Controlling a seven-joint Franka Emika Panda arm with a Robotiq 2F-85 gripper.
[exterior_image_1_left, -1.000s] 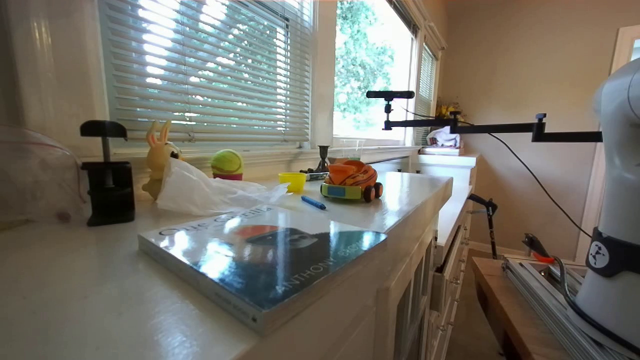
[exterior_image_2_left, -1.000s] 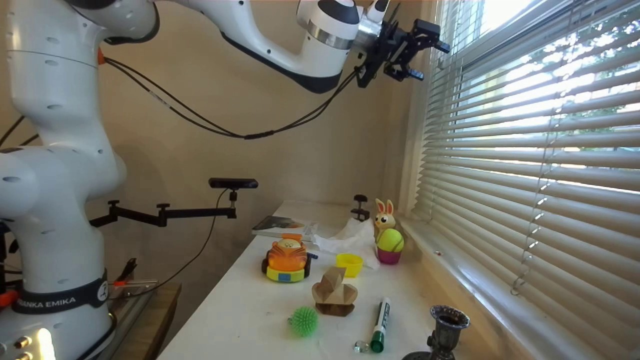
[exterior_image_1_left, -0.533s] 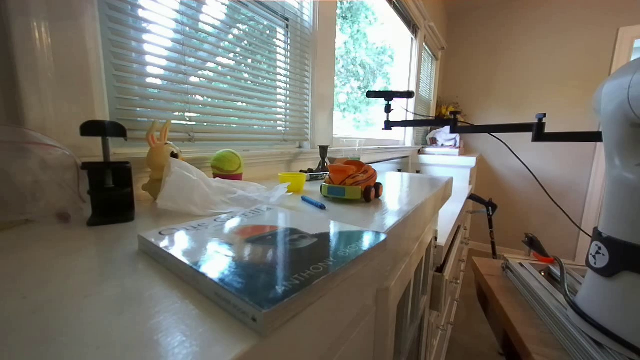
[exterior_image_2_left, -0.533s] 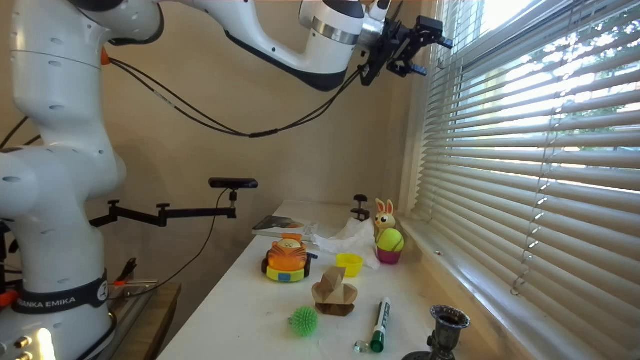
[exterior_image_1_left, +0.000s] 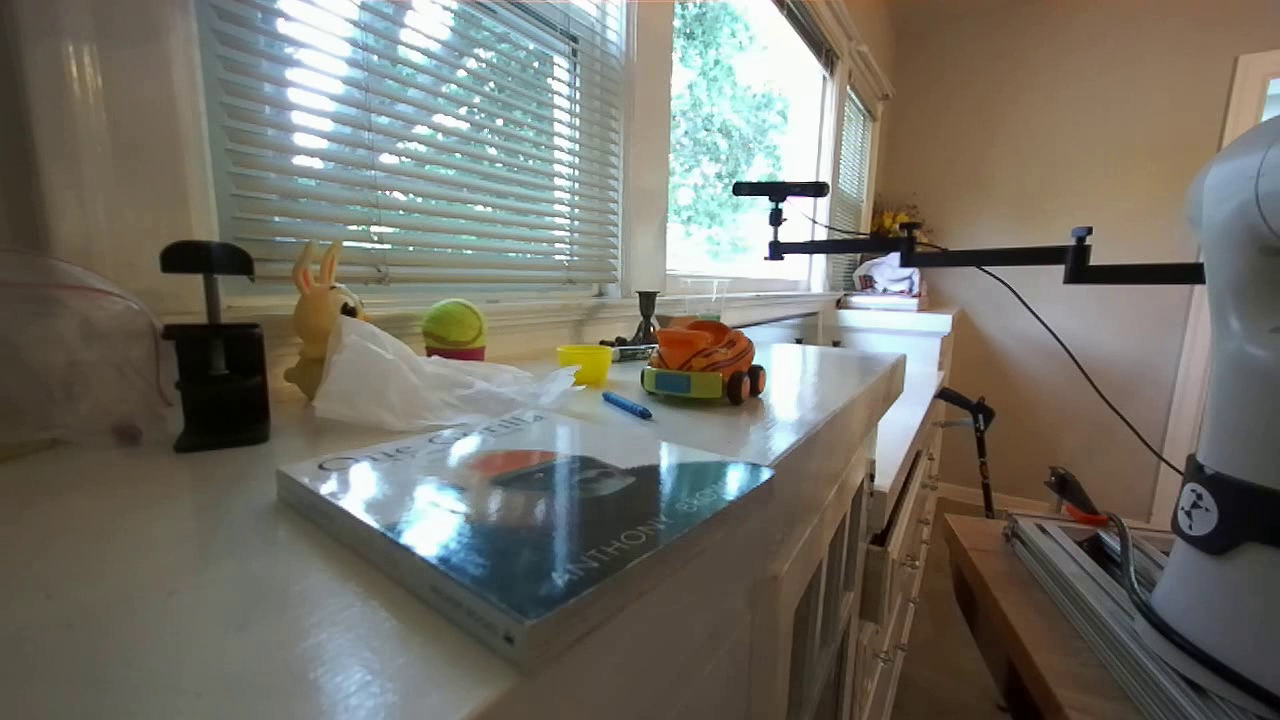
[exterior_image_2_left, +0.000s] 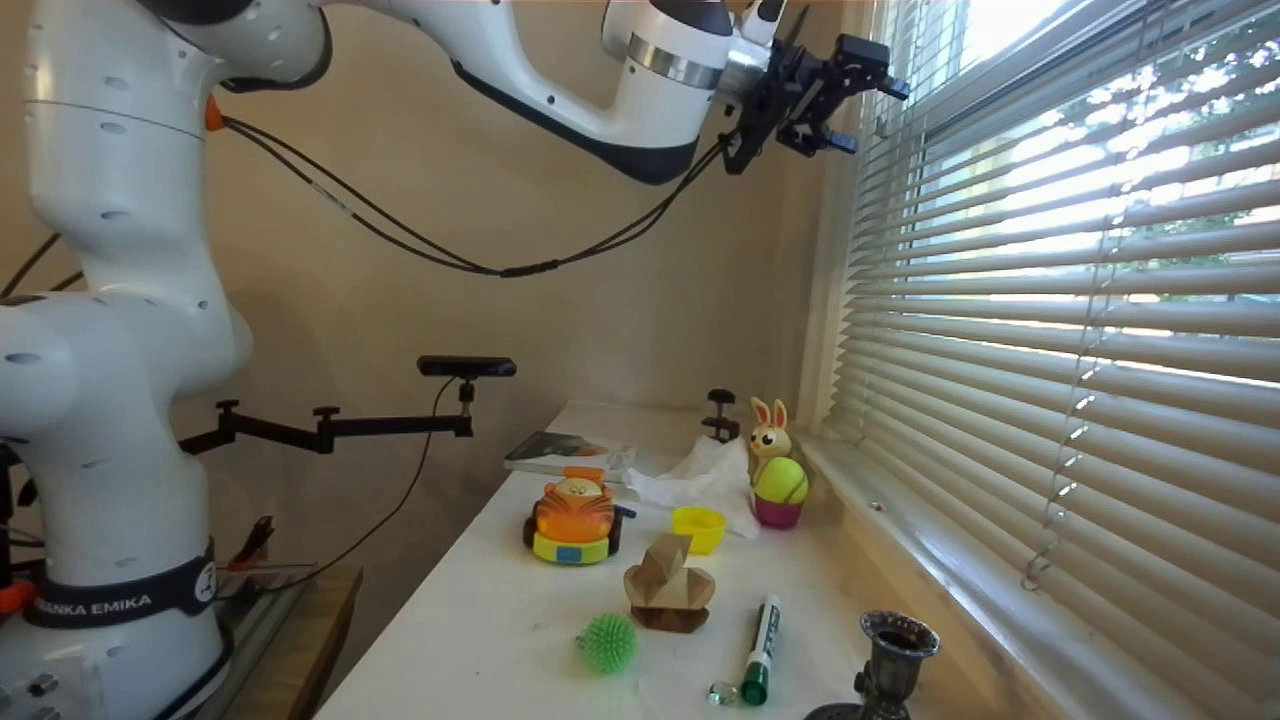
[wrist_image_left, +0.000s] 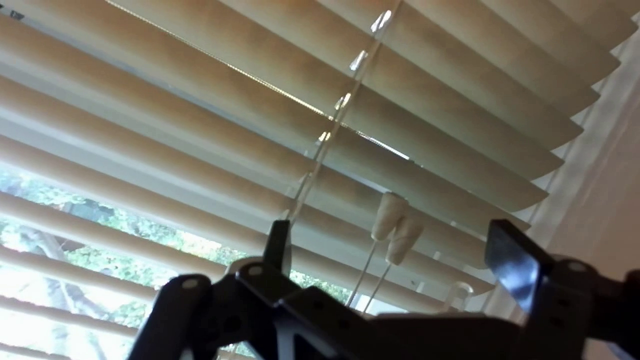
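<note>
Jaws spread wide, nothing held that we can see. In the wrist view two pale cord pulls show in the gap between the pads; depth unclear, no contact visible. Thin strings run from the pulls. A ladder cord crosses the slats, ending up close to one pad in that view.

Handling, our judgement: keep the full width, square the gap so the pads flank the pulls, ease in slowly and stop short of the slats, which look thin enough to bend. Pulls look light, so a brush could set them swinging; any closing should wait until they sit well inside the pads. Mind the ladder cord, it could snag.

Behind: window blind, rising above the desk's window-side edge. Well below the jaws, along that edge, we have the rabbit toy, the ball in its purple cup, and the candle holder. Toward the robot-side edge: orange toy car and book. Yellow cup sits between the two long edges.
</note>
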